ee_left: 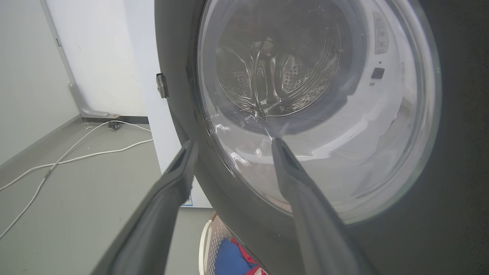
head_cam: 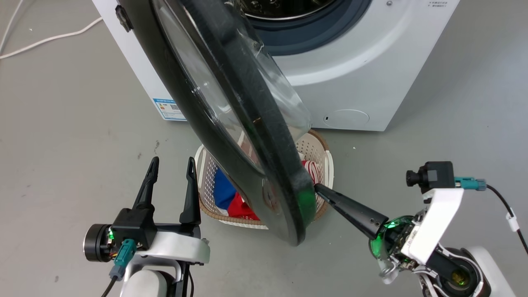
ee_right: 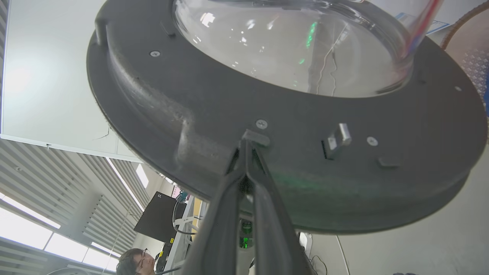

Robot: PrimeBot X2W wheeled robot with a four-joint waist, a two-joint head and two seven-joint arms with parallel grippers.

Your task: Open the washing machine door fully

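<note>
The washing machine door (head_cam: pixel 264 136) stands roughly half open. It is hinged at the left of the white machine (head_cam: pixel 363 74), with its rim edge-on to us and its glass bowl turned right, towards the drum opening (head_cam: pixel 305 29).

Our right gripper (head_cam: pixel 319 189) has both fingers pressed together and grips nothing. Its tips touch the door's inner face just beside the metal latch (ee_right: pixel 336 139), near the free edge. We judge this is a pushing contact, set far from the hinge for leverage.

Our left gripper (head_cam: pixel 173 161) hangs near and to the left of the door's outer face, fingers wide apart and empty, not touching the door. It may lie on the door's arc, so we would watch that side.

A laundry basket (head_cam: pixel 328 165) of clothes sits on the floor under the door's lower rim; we cannot tell the gap between them. Leftwards the floor offers room, with white cables (head_cam: pixel 49 39) lying far left.
</note>
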